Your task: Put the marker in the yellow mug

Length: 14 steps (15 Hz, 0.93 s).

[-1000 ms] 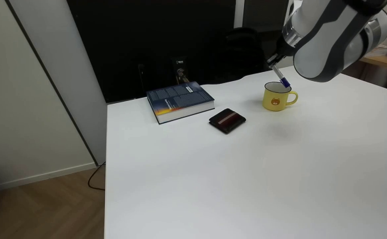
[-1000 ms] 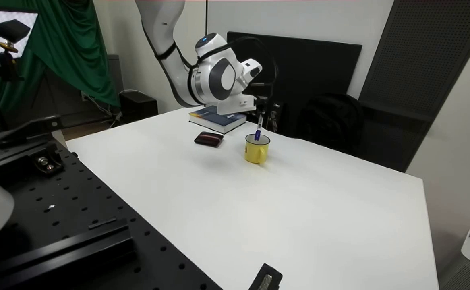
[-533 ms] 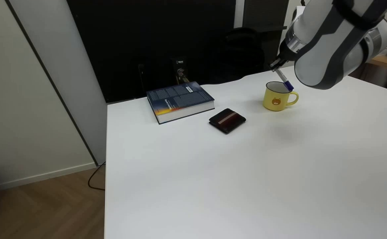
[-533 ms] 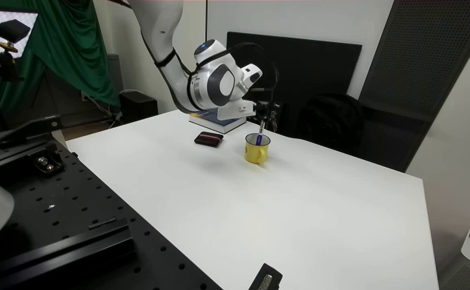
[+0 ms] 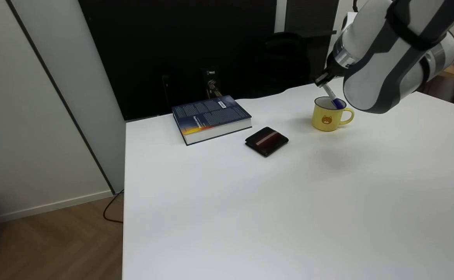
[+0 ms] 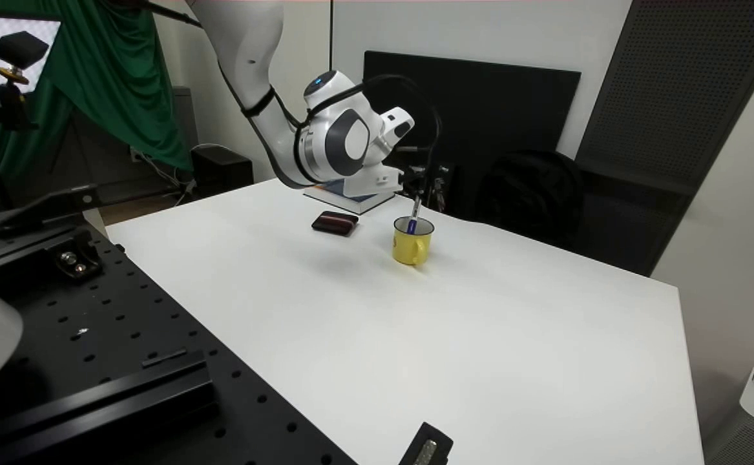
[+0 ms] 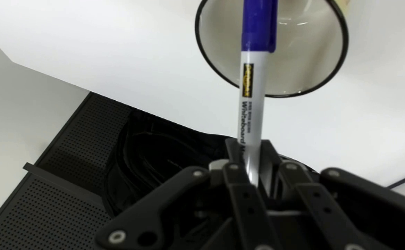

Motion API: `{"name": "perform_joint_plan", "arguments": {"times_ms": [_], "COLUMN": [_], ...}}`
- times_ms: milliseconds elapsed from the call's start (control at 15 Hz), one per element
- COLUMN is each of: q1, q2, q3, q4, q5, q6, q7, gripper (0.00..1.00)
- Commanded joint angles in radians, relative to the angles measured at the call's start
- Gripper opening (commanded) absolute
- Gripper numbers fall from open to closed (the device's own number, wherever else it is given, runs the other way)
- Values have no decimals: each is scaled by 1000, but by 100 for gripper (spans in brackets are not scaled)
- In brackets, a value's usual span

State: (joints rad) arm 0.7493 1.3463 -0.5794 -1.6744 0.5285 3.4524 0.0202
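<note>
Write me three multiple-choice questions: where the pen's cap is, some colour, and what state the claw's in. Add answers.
1. Where is the capped end of the whiteboard marker?
A) Under the hardback book
B) At the mouth of the yellow mug
C) On the wallet

2. What colour is the mug's rim?
A) Black
B) Red
C) Green

3. What state is the gripper in?
A) Spread wide, holding nothing
B) Closed on the mug's handle
C) Clamped on the marker

Answers:
1 B: all views show the cap there.
2 A: a black edge rings the opening in the wrist view.
3 C: the wrist view shows the marker between its fingers.
</note>
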Motion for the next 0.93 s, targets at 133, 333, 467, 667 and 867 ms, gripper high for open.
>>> {"name": "perform_joint_plan", "arguments": {"times_ms": [133,333,467,667,867], "q1": [77,114,128,134,137], "q2": [103,141,157,164,171], "q3": [-96,-127,-135,-130,-125], "q4": [33,30,24,17,15], "q5": [115,167,182,180,189], "q6": [4,3,3,2,-5], "q7": [101,123,132,141,132], "gripper": [4,4,4,43,62]}}
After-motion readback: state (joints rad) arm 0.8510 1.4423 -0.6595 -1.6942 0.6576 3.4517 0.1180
